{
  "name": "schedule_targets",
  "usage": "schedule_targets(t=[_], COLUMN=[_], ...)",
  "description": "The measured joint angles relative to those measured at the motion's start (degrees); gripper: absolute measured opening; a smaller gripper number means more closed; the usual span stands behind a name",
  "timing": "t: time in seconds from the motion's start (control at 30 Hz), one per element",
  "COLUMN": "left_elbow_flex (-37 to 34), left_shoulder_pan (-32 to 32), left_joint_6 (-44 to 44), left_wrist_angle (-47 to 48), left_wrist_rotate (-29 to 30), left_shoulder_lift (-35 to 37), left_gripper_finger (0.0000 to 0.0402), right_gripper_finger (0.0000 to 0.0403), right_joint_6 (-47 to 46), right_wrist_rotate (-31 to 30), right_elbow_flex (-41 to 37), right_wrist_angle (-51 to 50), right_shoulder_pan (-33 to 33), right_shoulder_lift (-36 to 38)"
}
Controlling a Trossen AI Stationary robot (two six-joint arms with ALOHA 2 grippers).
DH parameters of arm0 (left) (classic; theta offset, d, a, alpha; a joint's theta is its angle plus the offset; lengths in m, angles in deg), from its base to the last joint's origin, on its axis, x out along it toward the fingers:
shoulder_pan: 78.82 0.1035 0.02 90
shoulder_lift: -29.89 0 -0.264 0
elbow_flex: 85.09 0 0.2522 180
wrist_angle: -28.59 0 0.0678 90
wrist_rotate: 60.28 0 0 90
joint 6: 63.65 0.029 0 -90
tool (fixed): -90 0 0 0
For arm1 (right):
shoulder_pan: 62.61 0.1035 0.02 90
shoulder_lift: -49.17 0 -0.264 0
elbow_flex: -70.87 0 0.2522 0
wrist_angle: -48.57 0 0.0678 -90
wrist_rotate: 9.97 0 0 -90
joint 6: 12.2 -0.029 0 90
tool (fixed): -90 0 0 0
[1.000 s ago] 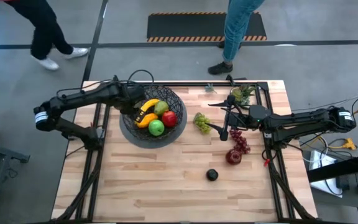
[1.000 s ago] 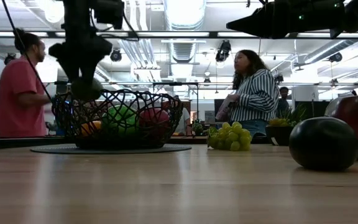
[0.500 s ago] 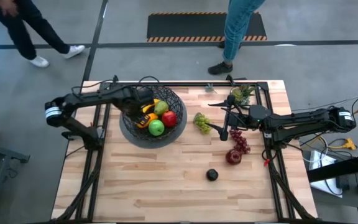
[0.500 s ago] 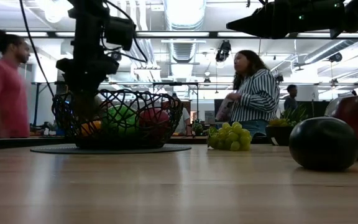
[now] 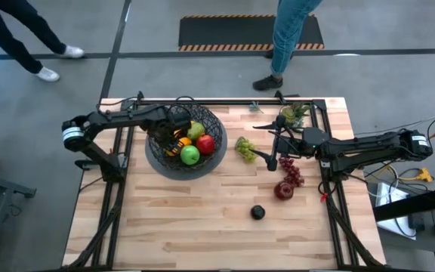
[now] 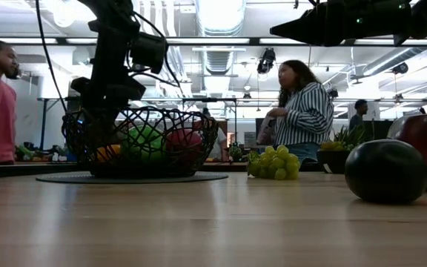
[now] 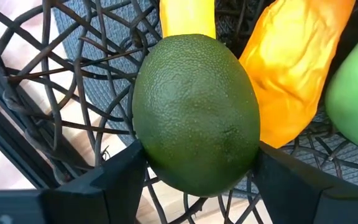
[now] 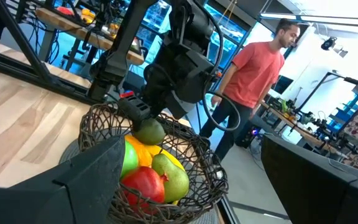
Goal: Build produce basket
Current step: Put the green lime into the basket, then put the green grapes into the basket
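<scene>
One avocado (image 7: pixel 196 121) between left gripper (image 7: pixel 194 177) fingers.

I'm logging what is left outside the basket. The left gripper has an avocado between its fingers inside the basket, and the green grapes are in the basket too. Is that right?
Partly. The left gripper does have the avocado between its fingers inside the basket. The green grapes are not in it, though: the high view shows them on the table beside the basket.
</scene>
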Motion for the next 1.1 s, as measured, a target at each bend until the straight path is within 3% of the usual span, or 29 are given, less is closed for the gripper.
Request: schedule_targets(t=[0.4,0.8,0.93,1.1], left_elbow_flex=[-0.1,4.5,5.0,3.4], left_shoulder_pan=[0.0,-0.3,-2.6,-8.2], left_joint_6=[0.1,5.5,10.9,21.4], left_wrist_angle=[0.1,1.7,-3.1,-15.7], left_wrist_rotate=[-0.1,-0.6,-0.4,-0.4], left_shoulder_lift=[0.2,5.7,9.3,14.9], left_gripper_finger=[0.0316,0.0322,0.0322,0.0322], right_gripper_finger=[0.0359,0.0359,0.0359,0.0359], right_joint_6=[0.0,-0.8,-2.5,-6.6], right_wrist_rotate=[0.0,0.0,0.0,0.0], right_elbow_flex=[0.0,0.0,0.0,0.0], right_wrist_angle=[0.0,0.0,0.0,-0.5], right_shoulder_pan=[0.0,0.0,0.0,0.0], right_shoulder_lift=[0.0,0.0,0.0,0.0])
